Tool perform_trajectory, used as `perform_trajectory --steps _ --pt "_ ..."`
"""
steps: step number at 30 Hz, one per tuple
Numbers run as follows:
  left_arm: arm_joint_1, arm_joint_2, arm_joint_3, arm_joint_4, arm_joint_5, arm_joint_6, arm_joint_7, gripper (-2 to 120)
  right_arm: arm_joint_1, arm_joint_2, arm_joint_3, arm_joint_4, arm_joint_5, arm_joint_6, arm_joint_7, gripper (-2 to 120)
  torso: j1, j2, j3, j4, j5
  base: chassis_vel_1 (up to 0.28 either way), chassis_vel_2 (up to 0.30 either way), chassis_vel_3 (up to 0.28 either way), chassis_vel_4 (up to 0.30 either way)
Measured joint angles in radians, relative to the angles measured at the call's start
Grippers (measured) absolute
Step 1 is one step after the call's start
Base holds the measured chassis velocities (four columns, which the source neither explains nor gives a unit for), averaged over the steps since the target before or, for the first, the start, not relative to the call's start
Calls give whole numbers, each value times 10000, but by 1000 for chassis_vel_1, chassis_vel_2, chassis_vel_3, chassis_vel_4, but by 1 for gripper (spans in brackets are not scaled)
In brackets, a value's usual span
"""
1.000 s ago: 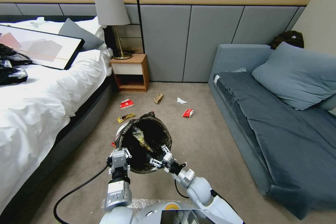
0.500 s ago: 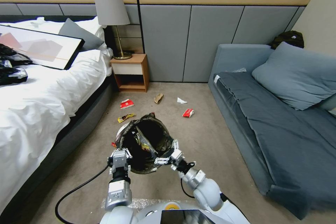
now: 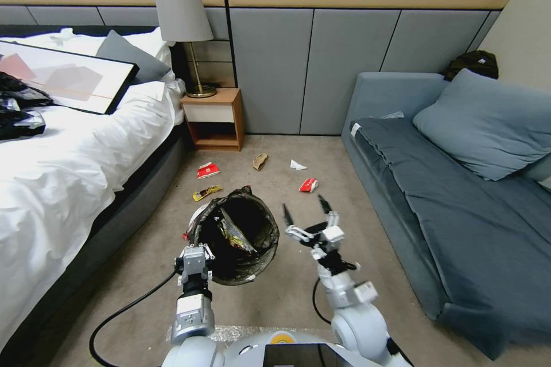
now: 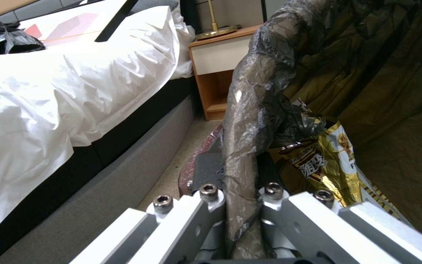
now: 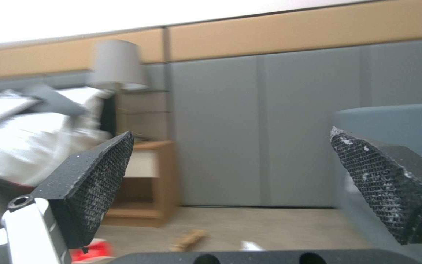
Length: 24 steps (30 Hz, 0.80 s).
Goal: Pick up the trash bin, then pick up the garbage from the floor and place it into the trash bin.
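The trash bin, white with a black liner, hangs just above the carpet in front of me. My left gripper is shut on its near rim; in the left wrist view the gripper pinches the liner-covered rim. A gold wrapper lies inside the bin. My right gripper is open and holds nothing, just right of the bin, with its pads far apart. Garbage on the floor beyond: a red wrapper, a yellow wrapper, a brown scrap, a white scrap and another red wrapper.
A white bed runs along the left. A wooden nightstand with a lamp stands at the far wall. A grey sofa fills the right side. A black cable loops over the carpet beside my left arm.
My right gripper has pulled out of the bin's mouth, swung right and forward, and now stands open beside the bin. The left gripper and bin have stayed put.
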Motion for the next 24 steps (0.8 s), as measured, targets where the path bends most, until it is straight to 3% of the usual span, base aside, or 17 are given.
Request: perform_trajectory --steps 6,24 --pt "-32 6 16 0 -52 15 -12 0 -256 100 449 -261 24 375 19 100 0 -1 0 -1 -1 0 0 0 0" --pt "-12 73 -5 -79 -128 19 -51 0 -216 146 459 -447 8 438 -187 100 0 -1 0 0 -2 0 0 0 0"
